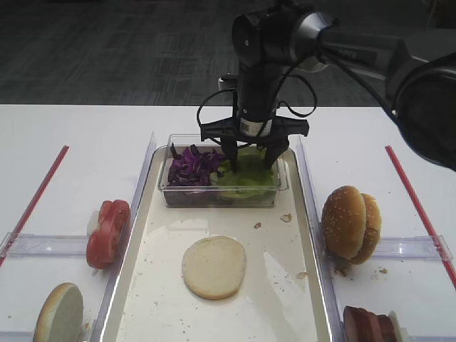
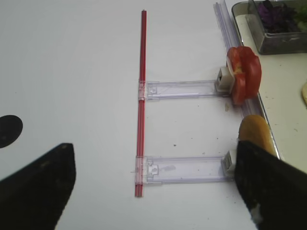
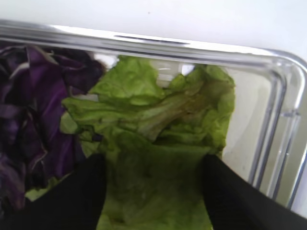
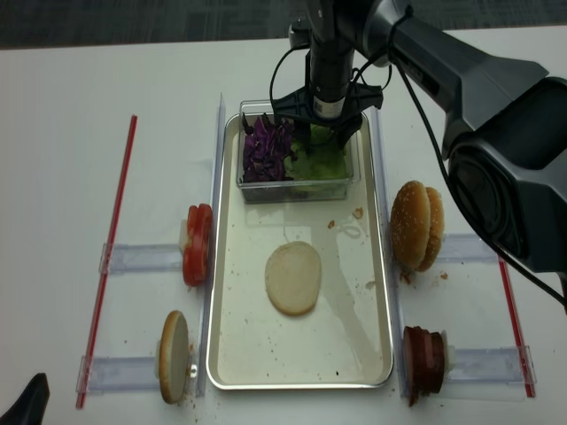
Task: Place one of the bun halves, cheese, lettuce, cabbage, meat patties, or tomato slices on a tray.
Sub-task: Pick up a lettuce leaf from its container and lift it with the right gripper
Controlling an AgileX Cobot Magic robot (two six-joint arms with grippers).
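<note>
My right gripper (image 1: 251, 158) reaches down into a clear tub (image 1: 221, 198) at the tray's far end. Its open fingers straddle the light-green lettuce (image 3: 158, 110), which fills the gap between them (image 3: 153, 163). Purple cabbage (image 1: 191, 165) lies in the tub's left half. A flat pale bun half (image 1: 214, 267) rests on the metal tray (image 1: 285, 292). Tomato slices (image 1: 108, 231) stand left of the tray, and meat patties (image 1: 369, 326) stand at the front right. My left gripper (image 2: 153, 153) hangs open over bare table at the front left. No cheese is in view.
A sesame bun (image 1: 349, 223) stands on edge right of the tray, and another bun half (image 1: 58, 313) stands at the front left. Clear plastic holders (image 2: 182, 167) and red strips (image 2: 141, 96) lie on the white table on both sides.
</note>
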